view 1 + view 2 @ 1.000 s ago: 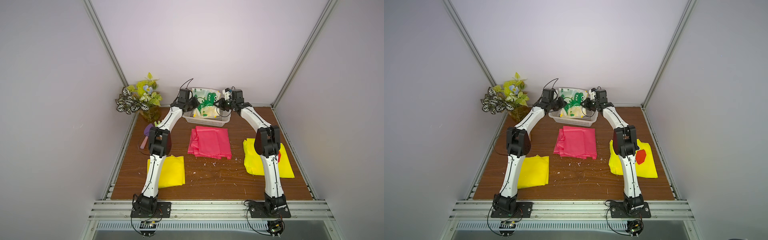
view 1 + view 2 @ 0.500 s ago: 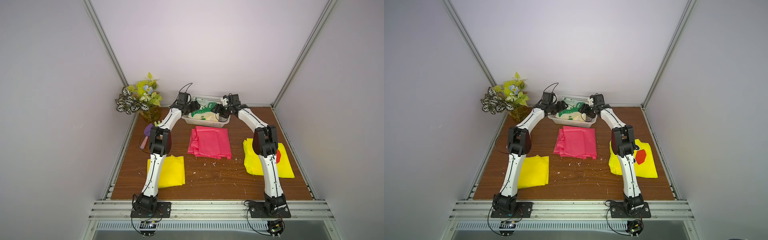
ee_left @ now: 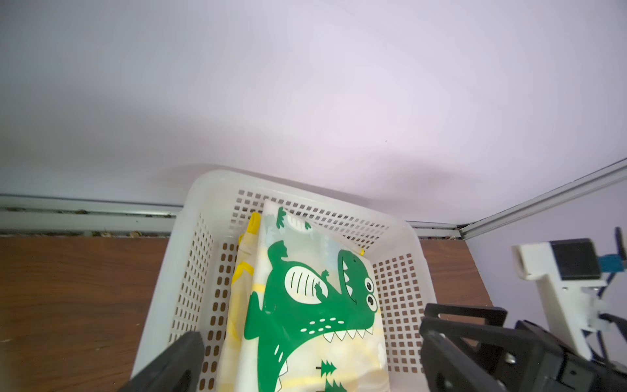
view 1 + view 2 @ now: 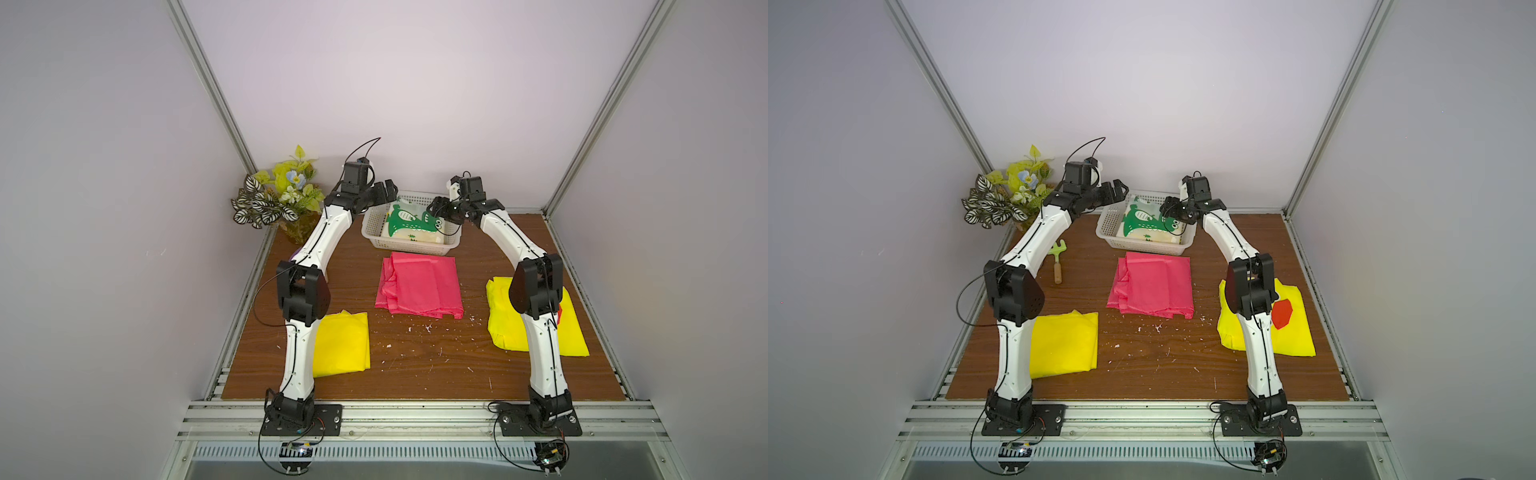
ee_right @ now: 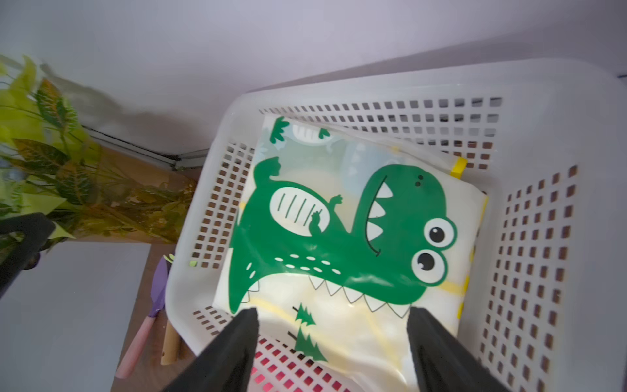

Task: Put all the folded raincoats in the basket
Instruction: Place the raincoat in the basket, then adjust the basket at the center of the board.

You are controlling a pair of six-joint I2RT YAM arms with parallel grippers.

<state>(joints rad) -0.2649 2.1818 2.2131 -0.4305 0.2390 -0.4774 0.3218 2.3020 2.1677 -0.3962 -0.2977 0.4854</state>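
Raincoat (image 4: 411, 224) lies inside basket (image 4: 415, 248), dino print up. Left tool (image 4: 390, 192) and right tool (image 4: 437, 208) are both spread open and empty, one per side, likely so the fold lands flat. Task looks done.

The left wrist view cuts off part of the folded raincoat (image 3: 305, 305).

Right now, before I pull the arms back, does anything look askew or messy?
The dinosaur-print raincoat lies in the basket, but its far edge seems to ride up the back wall, so it isn't flat. Small white flecks litter the table in front of the pink raincoat. Nothing looks damaged.
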